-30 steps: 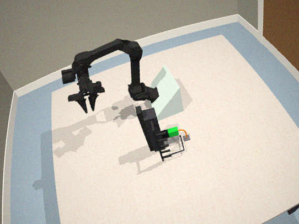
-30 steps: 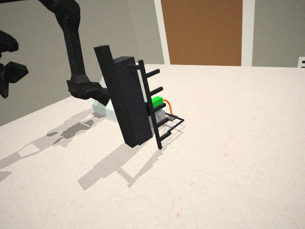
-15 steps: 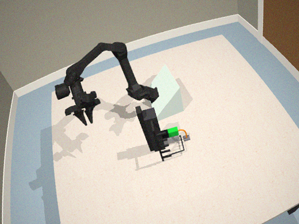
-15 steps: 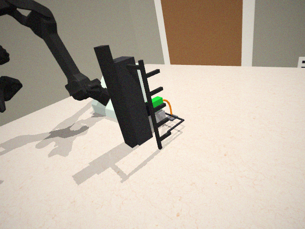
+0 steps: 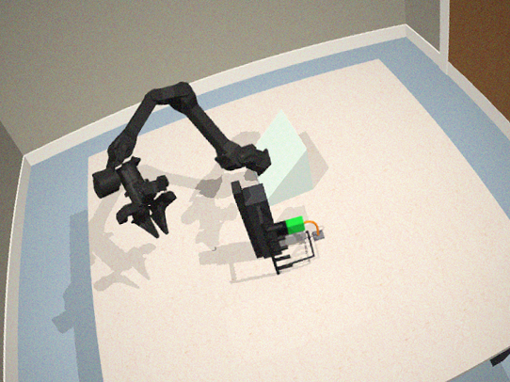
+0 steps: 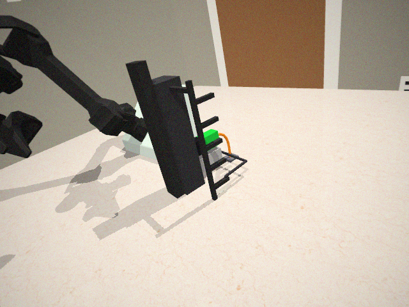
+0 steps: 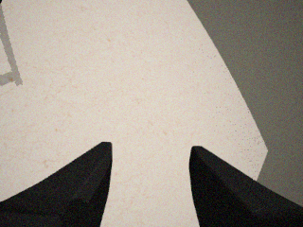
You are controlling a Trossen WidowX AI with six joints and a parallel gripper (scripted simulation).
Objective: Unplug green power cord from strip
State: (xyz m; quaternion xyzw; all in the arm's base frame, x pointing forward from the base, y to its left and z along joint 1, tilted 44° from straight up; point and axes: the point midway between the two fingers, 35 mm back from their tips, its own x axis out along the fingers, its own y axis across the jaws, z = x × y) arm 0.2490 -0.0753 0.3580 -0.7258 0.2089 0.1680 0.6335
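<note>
On the beige table (image 5: 392,189) with grey walls around, the gripper (image 5: 154,224) hangs narrowed, holding nothing

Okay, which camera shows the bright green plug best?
The exterior view: the bright green plug sits seated in the tilted black power strip, close up. The top view shows it smaller; the wrist view misses it.

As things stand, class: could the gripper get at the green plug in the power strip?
Probably yes. The gripper hangs apart from the strip, holding nothing; the green plug sticks out on the strip's far side, so it must come round the strip.
</note>
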